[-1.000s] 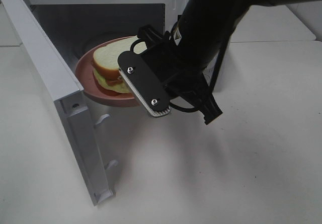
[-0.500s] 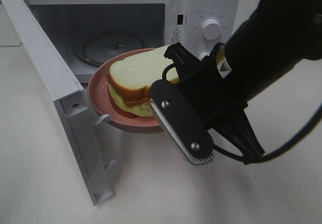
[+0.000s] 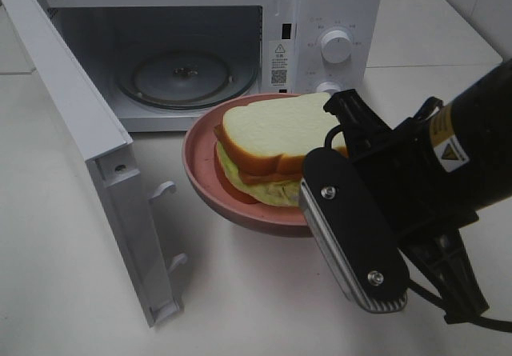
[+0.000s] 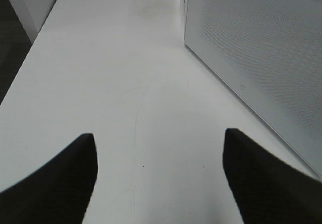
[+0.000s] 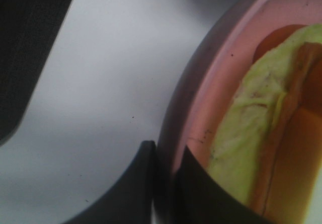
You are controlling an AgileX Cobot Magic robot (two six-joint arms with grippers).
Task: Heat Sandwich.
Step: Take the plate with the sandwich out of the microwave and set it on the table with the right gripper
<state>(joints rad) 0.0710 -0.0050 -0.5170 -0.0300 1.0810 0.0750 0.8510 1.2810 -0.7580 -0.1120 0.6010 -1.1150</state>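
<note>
Black right tool (image 5: 163, 183) reaches in from the right, clamped on pink plate (image 3: 210, 182) rim; sandwich (image 3: 276, 144) lies flat, long axis unclear. Left tool (image 4: 158, 178) is wide.

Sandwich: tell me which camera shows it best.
Exterior high: most of the sandwich sits in view on the pink plate. Right wrist shows only a close, blurred edge of filling and crust. Left wrist shows none of it.

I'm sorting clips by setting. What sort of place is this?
Probably a lab bench staged as a kitchen: a microwave with its door open, a sandwich on a plate, all on a bare white table.
</note>
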